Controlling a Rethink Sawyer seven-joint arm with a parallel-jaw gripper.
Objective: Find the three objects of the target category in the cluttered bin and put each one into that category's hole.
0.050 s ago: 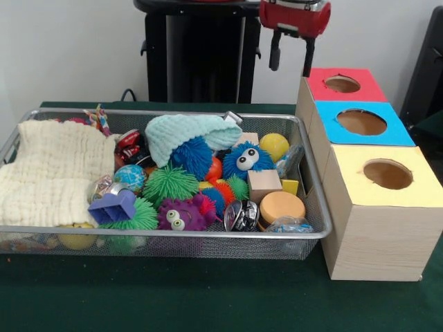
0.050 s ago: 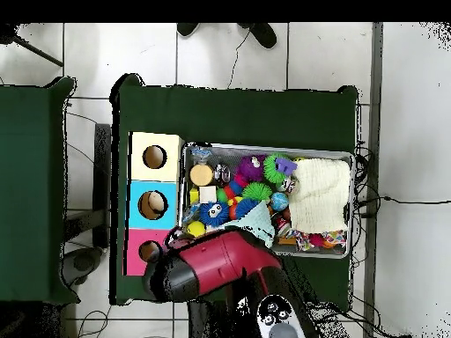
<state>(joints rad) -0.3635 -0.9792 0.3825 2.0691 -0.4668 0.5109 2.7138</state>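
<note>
My gripper (image 1: 291, 59) hangs high behind the red-topped box (image 1: 344, 84), above the bin's far right corner, open with nothing between its two black fingers (image 1: 275, 54). The wire mesh bin (image 1: 173, 234) holds a jumble: spiky rubber balls in blue (image 1: 192, 156), green (image 1: 168, 183) and purple (image 1: 181, 216), a wooden cube (image 1: 264, 183), a round tan block (image 1: 281, 206), a yellow ball (image 1: 274, 146) and a shiny metal piece (image 1: 241, 215). In the overhead view my red arm (image 2: 211, 264) covers the bin's (image 2: 269, 150) near corner and the gripper is hidden under it.
Three wooden boxes with round holes stand in a row beside the bin: red-topped (image 2: 145, 253), blue-topped (image 1: 361, 122) and yellow-topped (image 1: 387, 174). A cream cloth (image 1: 52, 173) fills the bin's left end, and a mint knitted cloth (image 1: 187, 133) lies over the toys.
</note>
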